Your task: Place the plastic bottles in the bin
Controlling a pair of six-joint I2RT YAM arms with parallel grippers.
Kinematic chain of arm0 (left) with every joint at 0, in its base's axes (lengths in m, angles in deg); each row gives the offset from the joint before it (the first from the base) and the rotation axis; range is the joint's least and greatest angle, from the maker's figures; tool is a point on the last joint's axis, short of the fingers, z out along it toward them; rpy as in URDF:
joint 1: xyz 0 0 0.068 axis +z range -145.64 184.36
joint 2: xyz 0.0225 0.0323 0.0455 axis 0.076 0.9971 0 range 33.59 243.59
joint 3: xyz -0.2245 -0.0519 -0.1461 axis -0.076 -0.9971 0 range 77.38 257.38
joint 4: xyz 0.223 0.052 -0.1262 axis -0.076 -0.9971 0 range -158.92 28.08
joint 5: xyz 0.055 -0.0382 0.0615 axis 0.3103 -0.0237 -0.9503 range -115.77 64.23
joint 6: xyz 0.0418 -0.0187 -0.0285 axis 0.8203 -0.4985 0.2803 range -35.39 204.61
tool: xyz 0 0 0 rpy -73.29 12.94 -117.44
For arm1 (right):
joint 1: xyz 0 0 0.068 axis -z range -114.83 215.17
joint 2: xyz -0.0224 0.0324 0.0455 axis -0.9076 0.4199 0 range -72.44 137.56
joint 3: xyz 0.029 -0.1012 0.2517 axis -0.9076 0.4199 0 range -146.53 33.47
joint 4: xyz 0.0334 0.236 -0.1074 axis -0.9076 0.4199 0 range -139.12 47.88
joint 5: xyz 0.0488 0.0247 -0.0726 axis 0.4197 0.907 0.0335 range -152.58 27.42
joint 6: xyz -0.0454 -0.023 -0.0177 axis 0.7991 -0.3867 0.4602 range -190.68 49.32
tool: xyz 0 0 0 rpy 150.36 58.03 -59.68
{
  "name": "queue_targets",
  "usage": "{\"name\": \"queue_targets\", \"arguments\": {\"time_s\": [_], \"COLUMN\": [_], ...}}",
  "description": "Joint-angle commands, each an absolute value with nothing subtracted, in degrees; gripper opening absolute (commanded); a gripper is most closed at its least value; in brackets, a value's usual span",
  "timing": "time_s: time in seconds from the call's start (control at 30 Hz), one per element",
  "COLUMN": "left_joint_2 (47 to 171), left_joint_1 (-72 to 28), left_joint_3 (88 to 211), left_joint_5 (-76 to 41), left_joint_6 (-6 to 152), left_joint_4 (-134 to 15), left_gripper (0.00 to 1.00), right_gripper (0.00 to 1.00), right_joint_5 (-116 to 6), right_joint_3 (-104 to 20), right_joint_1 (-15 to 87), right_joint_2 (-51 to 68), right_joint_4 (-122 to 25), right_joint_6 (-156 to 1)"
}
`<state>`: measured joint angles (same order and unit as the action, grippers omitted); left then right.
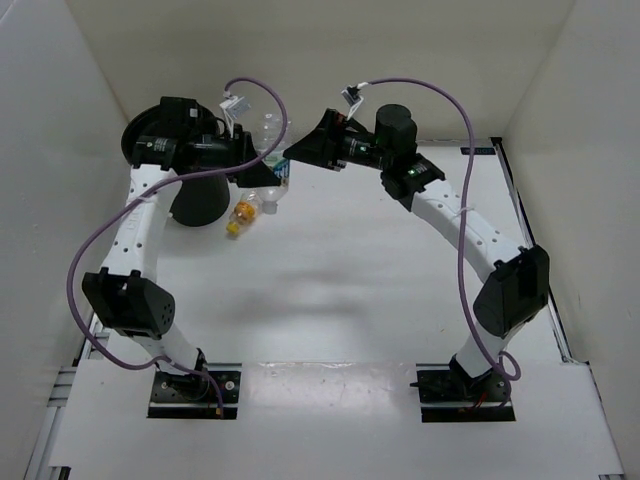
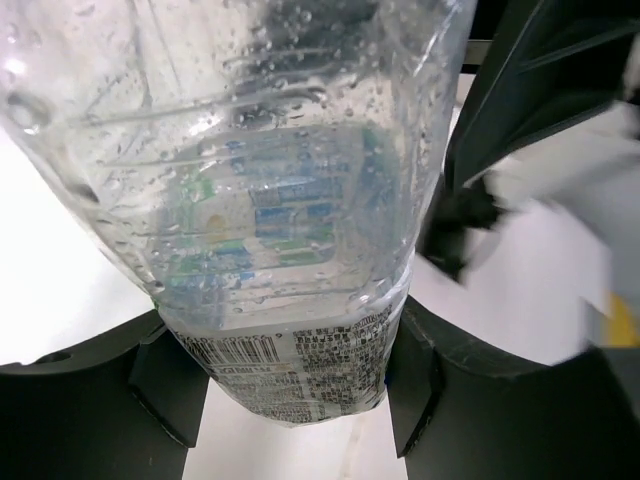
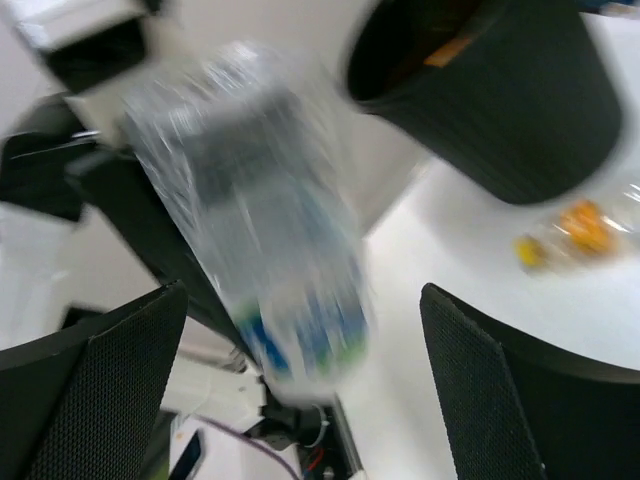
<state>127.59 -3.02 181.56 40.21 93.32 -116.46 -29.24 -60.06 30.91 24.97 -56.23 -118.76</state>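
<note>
The left gripper [image 2: 290, 360] pinches the blue-green-labelled bottle [image 2: 260, 210] low on its body, a finger [image 2: 160, 385] pressed to each side. The right gripper [image 3: 300, 370] is spread wide, holding nothing, with that bottle out ahead of its fingers. Beyond them to the right is the black bin [image 3: 520, 110], something orange blurred inside, and an orange-labelled bottle [image 3: 575, 230] lies on the table [image 3: 450, 250] just beside it

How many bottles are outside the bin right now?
2: a clear bottle held in the left gripper, and an orange-labelled bottle lying on the table by the bin. Others may be hidden behind the left arm.
</note>
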Motion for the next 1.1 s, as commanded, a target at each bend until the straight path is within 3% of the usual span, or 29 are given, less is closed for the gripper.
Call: {"name": "queue_targets", "arguments": {"time_s": [0.0,0.13,0.4,0.67,0.73,0.8,0.83,0.93,1.0,1.03,1.07], "left_joint_2": [126.76,126.67,124.99,137.21,139.14,140.98,140.99,140.39,139.24,137.84,137.05], "left_joint_1": [-1.54,-1.53,-4.61,5.67,5.68,5.68,5.68,5.68,5.68,5.68,5.68], "left_joint_3": [186.17,192.4,194.8,203.06,202.27,201.74,200.87,197.27,195.16,194.54,194.01], "left_joint_5": [23.66,8.28,-40.39,-41.77,-43.24,-46.23,-47.81,-50.47,-51.08,-51.08,-51.08], "left_joint_6": [92.17,93.66,108.06,110.71,111.85,111.86,111.86,112.39,112.39,111.6,111.6], "left_joint_4": [-115.0,-114.39,-98.14,-96.63,-96.63,-96.63,-96.63,-96.63,-96.63,-96.63,-96.63], "left_gripper": [0.11,0.11,0.11,0.11,0.19,0.37,0.52,0.62,0.83,0.97,1.0], "right_gripper": [1.0,1.0,1.0,1.0,1.0,1.0,1.0,1.0,1.0,1.0,1.0], "right_joint_5": [-40.39,-47.97,-57.4,-58.63,-58.63,-58.63,-58.63,-58.63,-58.63,-59.15,-59.15], "right_joint_3": [-61.37,-60.57,-59.0,-56.44,-56.44,-56.44,-55.92,-55.39,-55.39,-55.39,-55.39], "right_joint_1": [33.35,34.06,34.06,31.78,31.77,31.77,31.77,31.77,31.77,31.77,31.77], "right_joint_2": [18.89,15.28,13.43,12.38,12.38,12.38,11.77,11.15,11.15,11.15,11.15], "right_joint_4": [-44.3,-36.04,-22.93,-22.4,-21.35,-20.82,-20.82,-20.82,-20.82,-20.29,-20.29], "right_joint_6": [-112.71,-107.61,-101.53,-99.25,-99.25,-98.72,-98.72,-98.11,-97.58,-97.58,-97.06]}}
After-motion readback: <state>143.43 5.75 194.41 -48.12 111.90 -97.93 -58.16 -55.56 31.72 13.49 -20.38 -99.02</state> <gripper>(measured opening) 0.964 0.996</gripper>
